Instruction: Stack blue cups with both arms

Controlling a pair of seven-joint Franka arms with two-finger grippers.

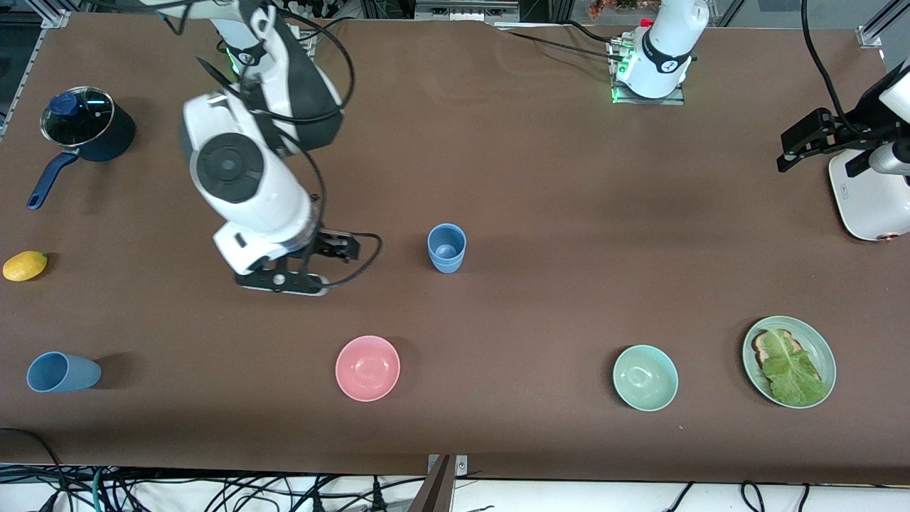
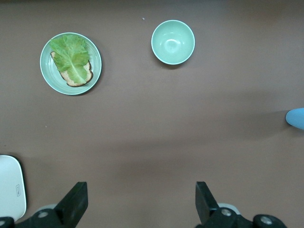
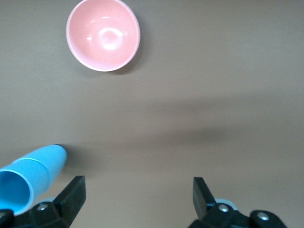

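Observation:
A blue cup (image 1: 446,247) stands upright mid-table and looks like two cups nested. It also shows in the right wrist view (image 3: 28,175) and at the edge of the left wrist view (image 2: 297,118). Another blue cup (image 1: 62,372) lies on its side at the right arm's end, nearer the front camera. My right gripper (image 1: 283,282) (image 3: 137,190) is open and empty, over bare table beside the upright cup toward the right arm's end. My left gripper (image 1: 800,146) (image 2: 142,190) is open and empty, high over the left arm's end of the table.
A pink bowl (image 1: 367,368), a mint-green bowl (image 1: 645,377) and a plate (image 1: 817,341) with bread and lettuce sit nearer the front camera. A dark-blue saucepan (image 1: 85,128) and a lemon (image 1: 25,265) are at the right arm's end. A white appliance (image 1: 871,203) stands under the left arm.

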